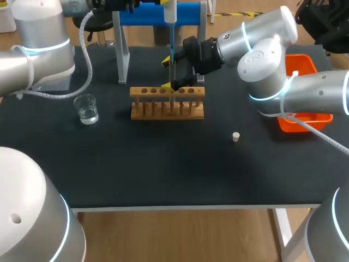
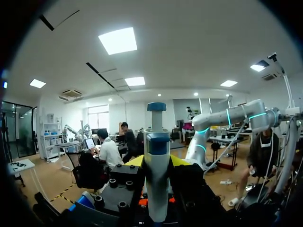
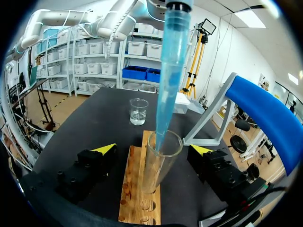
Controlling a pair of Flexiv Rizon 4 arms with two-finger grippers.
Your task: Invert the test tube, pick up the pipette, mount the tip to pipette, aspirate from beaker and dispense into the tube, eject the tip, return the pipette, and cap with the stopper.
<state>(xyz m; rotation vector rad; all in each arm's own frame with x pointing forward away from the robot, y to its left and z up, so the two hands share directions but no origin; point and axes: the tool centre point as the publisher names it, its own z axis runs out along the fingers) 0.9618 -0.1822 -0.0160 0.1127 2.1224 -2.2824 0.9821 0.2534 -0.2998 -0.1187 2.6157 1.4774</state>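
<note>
Centrally, a wooden rack (image 1: 163, 114) stands on the dark table (image 1: 163, 169) and serves as the reference for all else. Item one: test tube (image 3: 160, 165), clear glass, upright with its mouth up, seated in a hole just right of the rack's middle as the head view shows it. Item two: pipette (image 2: 156, 142), white body with blue bands, held vertical directly above the rack. Its translucent blue tip (image 3: 169, 71) is mounted and points straight down, the narrow end inside the test tube's mouth. Item three: left gripper (image 2: 157, 163), high above the rack, its yellow-tipped fingers pinching the pipette body from two sides. Item four: right gripper (image 3: 153, 150), at the level of the rack's top, set in from the rack's right rear. Its fingers are spread wide, one on each side of the test tube, neither touching the glass. Item five: beaker (image 1: 86, 109), clear, with a little clear liquid at the bottom, standing left of the rack and apart from it. Item six: stopper (image 1: 236, 136), small and pale, lying on the table in front of and to the right of the rack, well apart. Item seven: blue stand (image 1: 144, 15) on grey legs, behind the rack. Item eight: orange bin (image 1: 313, 119), far right of the rack, partly hidden by the right arm (image 1: 272, 54).
</note>
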